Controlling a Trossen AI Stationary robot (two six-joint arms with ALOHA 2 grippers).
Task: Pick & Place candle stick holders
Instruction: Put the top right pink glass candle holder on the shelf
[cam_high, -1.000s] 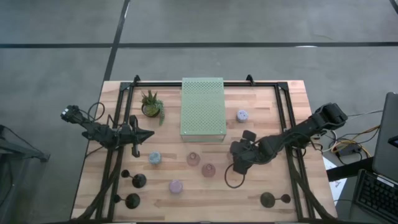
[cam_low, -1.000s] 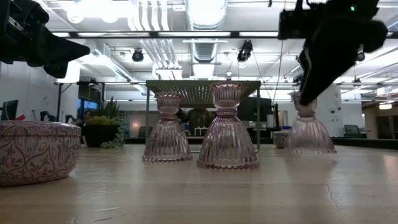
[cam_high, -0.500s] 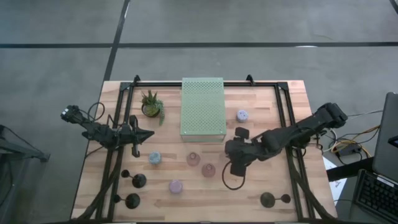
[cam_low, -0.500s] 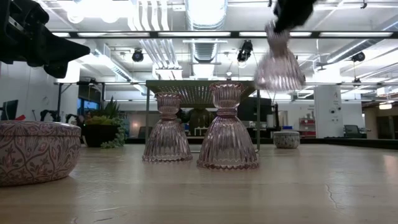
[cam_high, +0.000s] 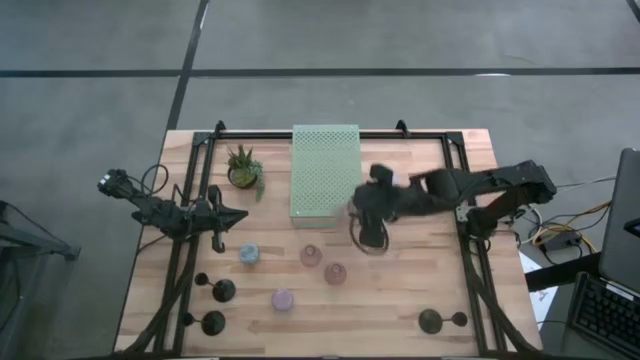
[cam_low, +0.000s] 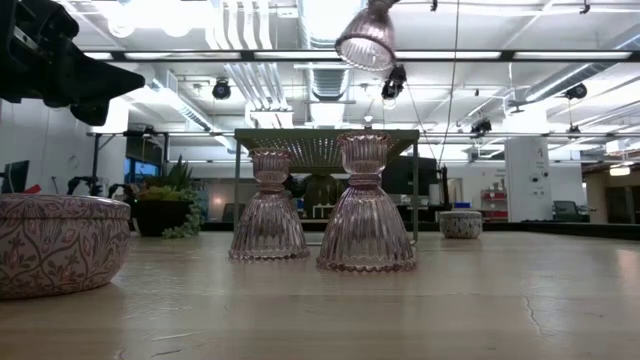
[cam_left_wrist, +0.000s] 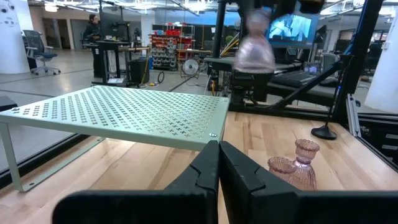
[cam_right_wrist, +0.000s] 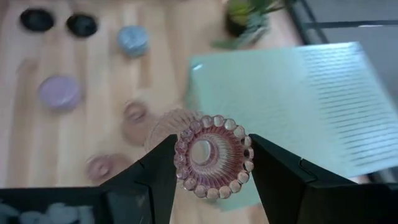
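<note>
Your right gripper (cam_right_wrist: 211, 186) is clamped on a pink glass candle stick holder (cam_right_wrist: 212, 153), the fingers pinching it from either side, and it hangs in the air just beside the near right corner of the pale green perforated board (cam_high: 325, 170). The left gripper (cam_left_wrist: 217, 163) waits with its fingers pressed together, well off to the far side of the board from the right gripper.

Judging by where you hover, the board looks like the drop spot. Carry the holder over the board's surface before you descend, so the flared base clears the raised edge. Keep the holder upright; in the low view it hangs tilted, so level your wrist first. Lower until the base sits flat on the perforations, then spread the fingers only a little and lift straight up, or you may tip it.

Below and behind your right gripper, two more pink glass holders (cam_high: 311, 256) stand on the table (cam_high: 420, 290) close to each other. Beyond them lie a lavender tin (cam_high: 283, 299) and a blue one (cam_high: 248, 254), with black holders (cam_high: 223, 291) near the table's edge.

The table is pale wood with a black frame. The potted plant (cam_high: 243, 166) stands on the board's far side from your gripper. The floor around is grey concrete.
</note>
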